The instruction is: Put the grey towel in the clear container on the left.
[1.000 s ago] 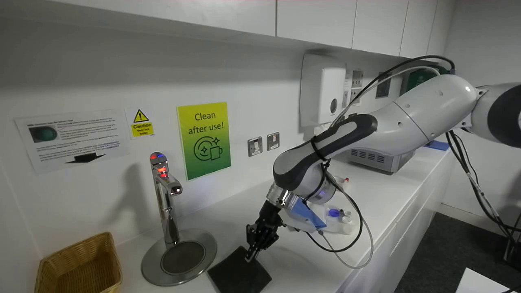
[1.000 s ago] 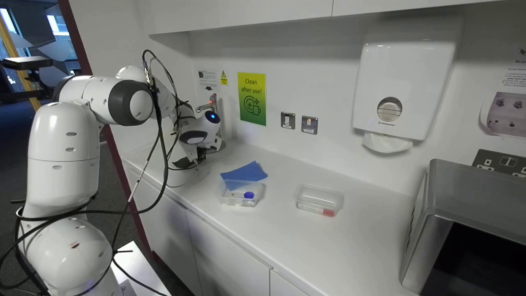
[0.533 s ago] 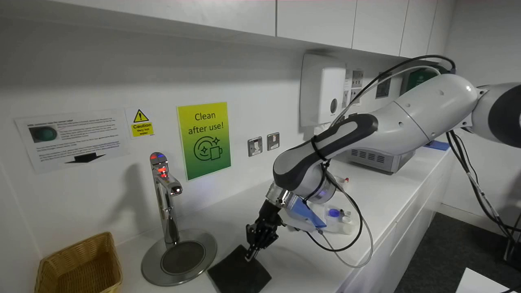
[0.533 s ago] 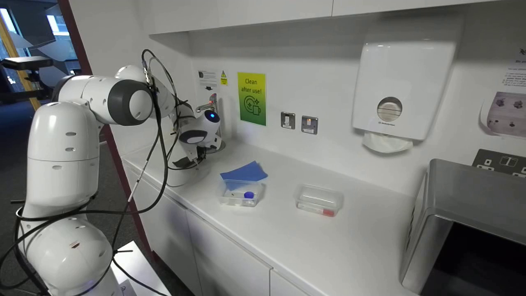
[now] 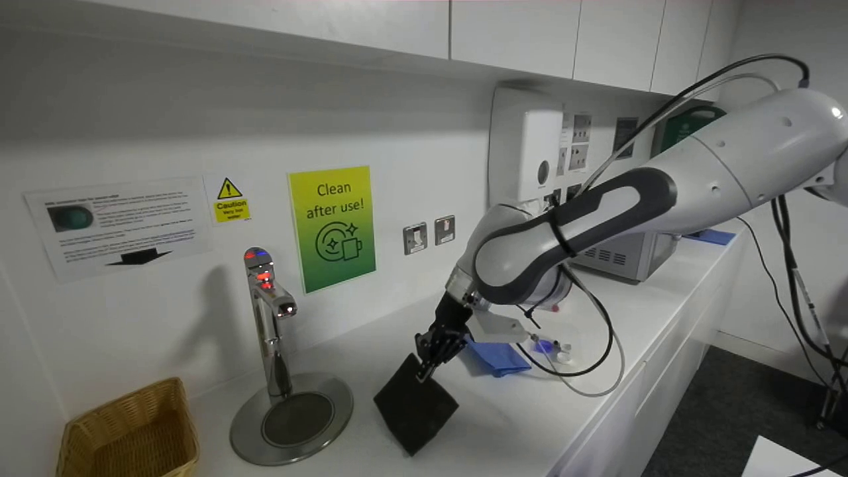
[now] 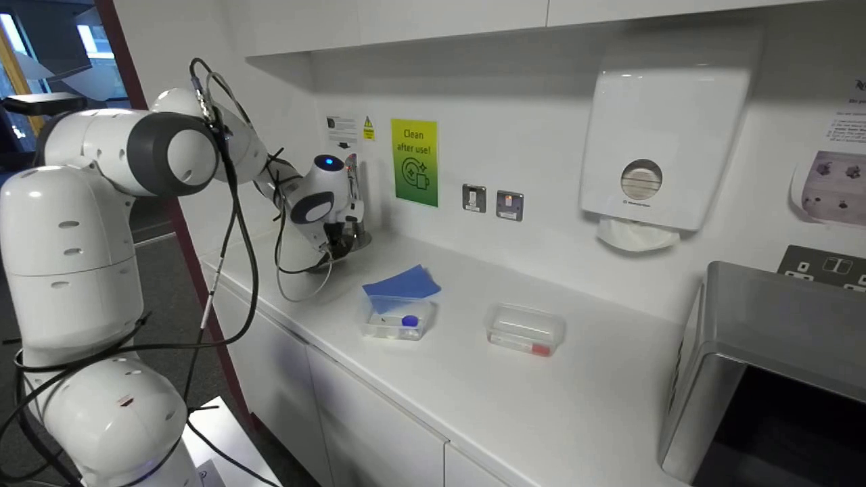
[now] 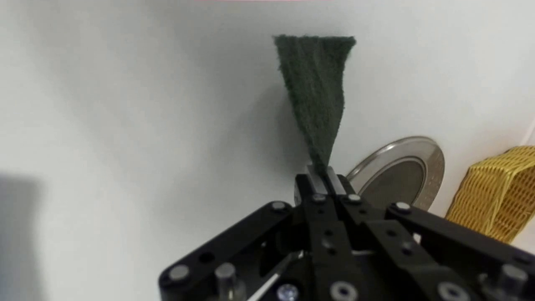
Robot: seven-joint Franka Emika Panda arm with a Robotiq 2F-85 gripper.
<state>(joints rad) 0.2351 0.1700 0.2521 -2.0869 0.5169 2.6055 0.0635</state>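
The grey towel (image 5: 417,412), a dark charcoal square, hangs tilted from my gripper (image 5: 424,375) in an exterior view. In the wrist view the gripper (image 7: 322,173) is shut on one edge of the towel (image 7: 316,83), which narrows into a fold between the fingertips. The towel seems lifted off the counter, with its shadow beside it; whether its lowest corner touches is unclear. A clear container (image 6: 379,330) with a blue cap in it stands on the left in an exterior view, beside the blue cloth (image 6: 403,283). The arm mostly hides the towel in that view.
A second clear container (image 6: 526,328) with a red-capped item stands further right, before the microwave (image 6: 778,325). The tap (image 5: 270,324) with its round drain plate (image 5: 338,404) and a wicker basket (image 5: 132,424) are near the towel. Wall cupboards (image 5: 517,33) overhang the counter.
The gripper has risen and moved toward the containers, carrying the towel up from its flat place on the counter. The arm has drawn back, and more of the blue cloth shows.
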